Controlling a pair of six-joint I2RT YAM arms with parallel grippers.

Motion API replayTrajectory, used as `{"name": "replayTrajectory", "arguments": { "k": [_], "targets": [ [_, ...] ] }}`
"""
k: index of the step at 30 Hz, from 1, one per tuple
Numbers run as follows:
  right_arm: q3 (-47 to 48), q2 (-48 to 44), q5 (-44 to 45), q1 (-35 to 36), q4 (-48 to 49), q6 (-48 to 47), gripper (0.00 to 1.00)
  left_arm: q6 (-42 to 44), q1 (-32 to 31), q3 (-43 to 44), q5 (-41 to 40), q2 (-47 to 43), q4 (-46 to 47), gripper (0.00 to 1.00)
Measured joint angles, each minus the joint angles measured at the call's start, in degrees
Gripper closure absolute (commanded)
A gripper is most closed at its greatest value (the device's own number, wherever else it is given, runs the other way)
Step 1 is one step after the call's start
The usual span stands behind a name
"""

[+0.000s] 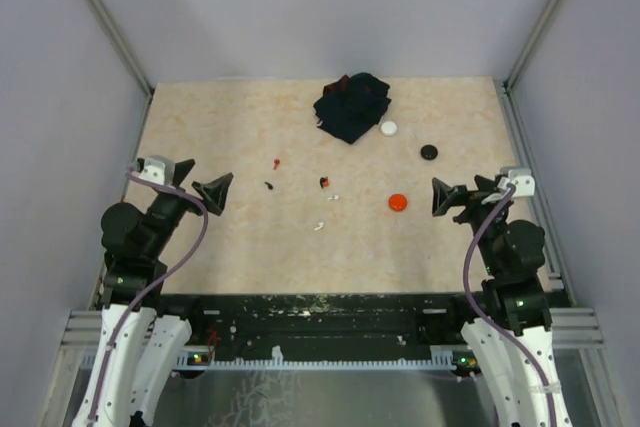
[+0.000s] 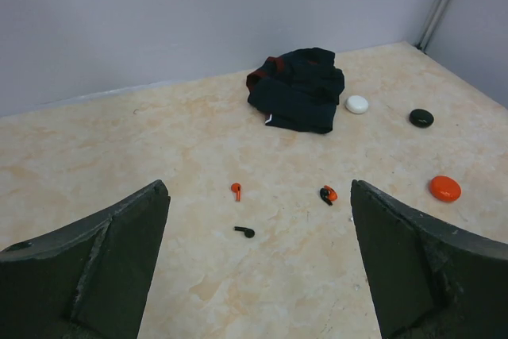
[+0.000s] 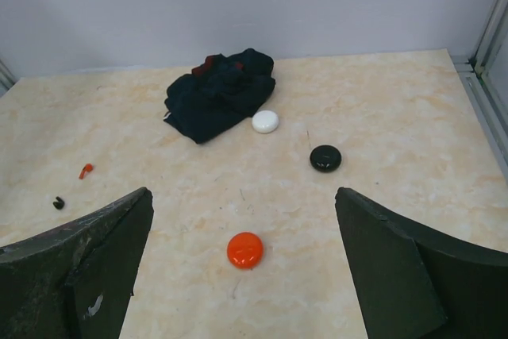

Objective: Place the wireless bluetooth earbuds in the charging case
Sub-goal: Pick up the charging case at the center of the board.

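Nothing of the task is under way. The left tool and right tool wait at the left and right sides of the table, jaws spread wide with nothing between them.

The earbuds lie loose on the table. From its centre, a red earbud and a black earbud lie toward 9 o'clock. A red-and-black earbud lies near the middle. A white earbud and a second white earbud lie toward 6 o'clock.

I take the three round pucks to be the charging cases, and all look shut. The white puck at 1 o'clock is just beside the dark cloth, which is heaped at 12. The black puck lies toward 2, and the orange-red puck between 3 and 4.

The next move probably calls for opening a case first, and the orange-red puck is nearest the right tool. One tool would need to steady the body while the lid comes up. The buds are tiny, so a narrow, well-centred pinch by the left tool seems needed.

Only the top view shows the white earbuds clearly; the left wrist view catches just a bit of one. The left wrist view shows the two colours of the red-and-black earbud best, but the right wrist view does not show it at all. The right wrist view gives the closest look at the pucks, though no lid seam is plain.
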Motion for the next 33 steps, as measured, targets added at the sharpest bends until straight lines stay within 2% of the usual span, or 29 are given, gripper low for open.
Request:
{"name": "replayTrajectory", "arguments": {
  "k": [11, 19, 22, 26, 33],
  "targets": [
    [0.0, 2.2, 0.5, 0.0, 0.0, 2.6, 0.02, -0.4, 0.0, -0.4, 0.1, 0.0, 0.4, 0.00],
    [0.0, 8.7, -2.4, 0.0, -0.4, 3.8, 0.02, -1.5, 0.0, -0.5, 1.2, 3.1, 0.9, 0.00],
    [0.2, 14.4, -4.5, 0.0, -0.5, 4.3, 0.02, -1.9, 0.0, -0.5, 1.6, 3.9, 0.8, 0.00],
    [1.1, 26.5, -7.4, 0.0, -1.3, 4.7, 0.02, -1.9, 0.0, -0.5, 2.5, 4.5, 0.8, 0.00],
    [1.1, 38.8, -9.7, 0.0, -1.4, 5.5, 0.02, -1.8, 0.0, -0.5, 4.2, 7.1, 0.8, 0.00]
  ]
}}
